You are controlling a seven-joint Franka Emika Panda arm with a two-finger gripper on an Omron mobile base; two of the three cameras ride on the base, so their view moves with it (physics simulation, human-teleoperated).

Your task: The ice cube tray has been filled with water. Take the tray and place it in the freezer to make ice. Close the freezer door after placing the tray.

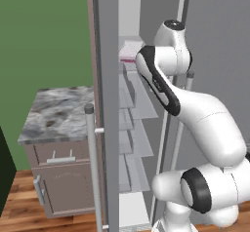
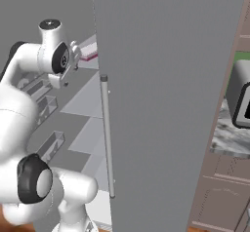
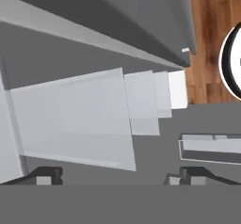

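The pincer (image 3: 120, 176) has its 2 dark fingertips (image 3: 47, 175) spread wide apart, holding nothing, pointing down over the stacked pale shelves (image 3: 75, 119) of the freezer (image 1: 134, 128). The ice cube tray (image 1: 131, 50), pale pink on top with a magenta edge, lies flat on an upper shelf just beside the hand. The freezer door (image 1: 106, 104) stands open alongside the arm, its silver bar handle (image 1: 93, 167) facing outward.

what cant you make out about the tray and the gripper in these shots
- Ice cube tray: left base view, the arm covers its right part; water not visible.
- Tray, right base view: just a strip.
- Gripper: hand view, tips spread apart, nothing between them.
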